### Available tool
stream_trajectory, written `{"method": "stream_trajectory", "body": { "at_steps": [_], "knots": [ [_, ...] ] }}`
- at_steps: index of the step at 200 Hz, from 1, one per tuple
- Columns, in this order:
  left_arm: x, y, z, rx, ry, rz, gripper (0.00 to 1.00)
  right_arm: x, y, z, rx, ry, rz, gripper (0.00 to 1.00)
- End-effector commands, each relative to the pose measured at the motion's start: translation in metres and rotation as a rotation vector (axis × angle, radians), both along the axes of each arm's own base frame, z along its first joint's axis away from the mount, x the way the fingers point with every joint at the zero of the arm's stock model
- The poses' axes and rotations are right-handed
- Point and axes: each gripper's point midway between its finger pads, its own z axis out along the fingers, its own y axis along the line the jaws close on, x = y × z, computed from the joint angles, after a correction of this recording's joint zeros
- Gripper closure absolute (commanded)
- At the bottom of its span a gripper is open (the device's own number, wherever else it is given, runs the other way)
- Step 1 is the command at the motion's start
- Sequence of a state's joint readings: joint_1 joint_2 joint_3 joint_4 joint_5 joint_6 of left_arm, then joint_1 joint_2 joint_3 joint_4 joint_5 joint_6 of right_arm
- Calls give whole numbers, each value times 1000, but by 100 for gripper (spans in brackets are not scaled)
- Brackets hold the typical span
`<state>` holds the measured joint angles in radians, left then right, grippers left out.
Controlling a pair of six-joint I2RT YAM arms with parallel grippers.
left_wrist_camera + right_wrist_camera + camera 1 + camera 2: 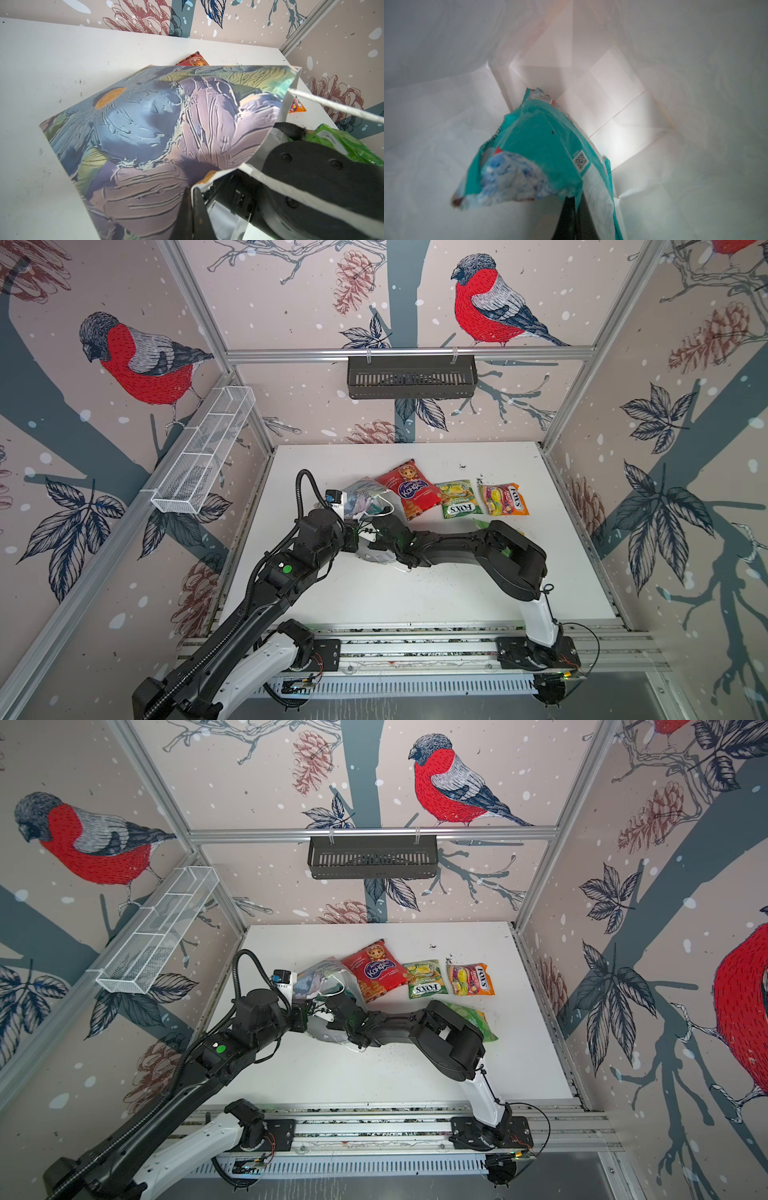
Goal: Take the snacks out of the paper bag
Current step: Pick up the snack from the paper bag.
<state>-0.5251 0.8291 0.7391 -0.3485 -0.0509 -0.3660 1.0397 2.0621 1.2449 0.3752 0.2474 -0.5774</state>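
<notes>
We have a snack gripped inside the paper bag point(145, 124)
Our left gripper point(192, 199) pinches its rim; our right gripper point(574, 207) pinches the teal packet point(542, 145)

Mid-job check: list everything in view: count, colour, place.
paper bag: 1, blue-green floral, tipped on table
red packet: 1, red, beside bag
green-yellow FOX'S packet: 1, green-yellow, right of red
orange-yellow FOX'S packet: 1, orange-yellow, row's right end
bright green packet: 1, green, partly under right arm
teal packet: 1, teal, inside bag
wire basket: 1, white, left wall
slotted tray: 1, black, back rail
left gripper: 1, black, shut on bag rim
right gripper: 1, black, inside bag, shut on teal packet
</notes>
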Motion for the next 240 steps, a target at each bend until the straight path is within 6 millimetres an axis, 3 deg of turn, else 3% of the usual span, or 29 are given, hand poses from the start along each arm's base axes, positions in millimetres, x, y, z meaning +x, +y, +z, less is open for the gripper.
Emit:
{"method": "stream_trajectory", "body": {
  "at_steps": [1,40,97,137,186,240],
  "knots": [
    [4,2,2,-1,-19,16,100,-1,0,24,83,-9,-16,99],
    [6,4,3,0,-22,26,100,-11,-8,50,158,-10,-11,99],
    [6,12,-13,20,-3,61,100,-28,-28,87,268,-43,-37,100],
    [7,15,-21,29,6,74,100,-38,-37,99,290,-69,-52,99],
    [8,20,-17,35,-4,91,100,-54,-54,121,342,-95,-70,100],
    [13,20,-7,20,-25,105,100,-77,-74,158,402,-127,-62,99]
  ]
}}
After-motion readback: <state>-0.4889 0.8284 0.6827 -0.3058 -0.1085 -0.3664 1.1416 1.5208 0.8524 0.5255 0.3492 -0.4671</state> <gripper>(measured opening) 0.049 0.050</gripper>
